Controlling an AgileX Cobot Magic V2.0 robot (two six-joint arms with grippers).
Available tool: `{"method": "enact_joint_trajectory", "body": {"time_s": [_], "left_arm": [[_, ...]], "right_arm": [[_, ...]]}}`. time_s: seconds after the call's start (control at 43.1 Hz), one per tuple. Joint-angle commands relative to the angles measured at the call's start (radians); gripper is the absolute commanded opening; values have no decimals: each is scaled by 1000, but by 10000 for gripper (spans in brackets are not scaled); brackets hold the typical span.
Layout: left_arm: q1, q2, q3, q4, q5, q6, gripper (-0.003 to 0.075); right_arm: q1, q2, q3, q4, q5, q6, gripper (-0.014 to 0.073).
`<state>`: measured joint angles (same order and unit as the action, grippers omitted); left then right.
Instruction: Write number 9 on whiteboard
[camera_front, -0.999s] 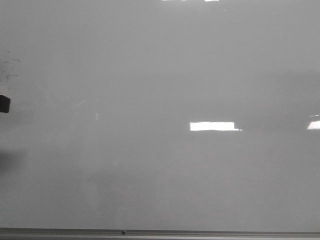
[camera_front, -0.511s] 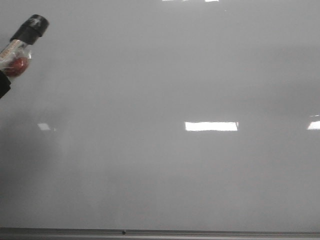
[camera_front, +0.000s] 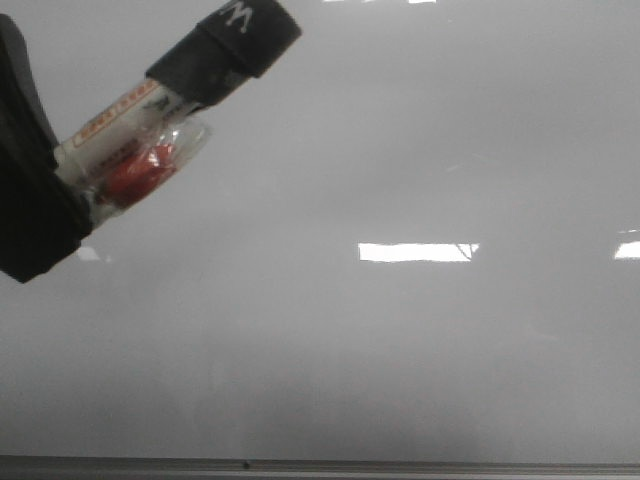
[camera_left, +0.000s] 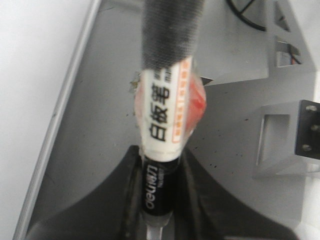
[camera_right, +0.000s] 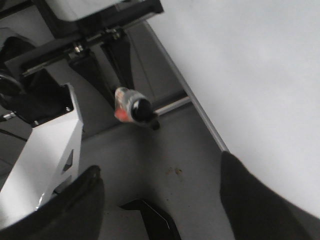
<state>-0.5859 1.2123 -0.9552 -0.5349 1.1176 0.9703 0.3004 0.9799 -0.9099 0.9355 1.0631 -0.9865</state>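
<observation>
Glossy pale-grey whiteboard (camera_front: 400, 340) bears no number 9. Left pincer (camera_left: 157, 170) is clamped low on a capped whiteboard marker (camera_front: 170, 95), held above the board; light, rigid, slippery, so a barrel grip suits. Right pincer (camera_right: 160, 200) stands spread, empty.

Only readable stuff sits on the marker (camera_left: 165, 115). In the left wrist view its white label carries black Chinese characters – 白板笔 – running down the barrel, beside an orange strip of print too blurred to read. Lower on the black barrel there's "deli" in white. In the front view the black cap (camera_front: 225, 45) shows a white "W" – the rest is cut off.
</observation>
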Motion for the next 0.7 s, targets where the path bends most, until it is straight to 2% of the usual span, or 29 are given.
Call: {"method": "enact_joint_trajectory", "body": {"time_s": [0.0,0.255,0.372,0.418,0.534,0.674], "left_arm": [[-29,-25,-46,-71,0,19,-19],[-36,-25,-79,-79,0,19,-19],[-36,-25,-79,-81,-2,19,-19],[-36,-25,-79,-81,-3,19,-19],[-36,-25,-79,-81,-10,19,-19],[-36,-25,-79,-81,-46,19,-14]], "right_arm": [[67,62,-60,106,-27,-67,519],[273,220,-114,128,-134,-96,519],[301,261,-122,131,-150,-96,499],[301,270,-122,138,-150,-96,460],[301,278,-122,140,-140,-96,267],[301,278,-122,139,-117,-96,78]]}}
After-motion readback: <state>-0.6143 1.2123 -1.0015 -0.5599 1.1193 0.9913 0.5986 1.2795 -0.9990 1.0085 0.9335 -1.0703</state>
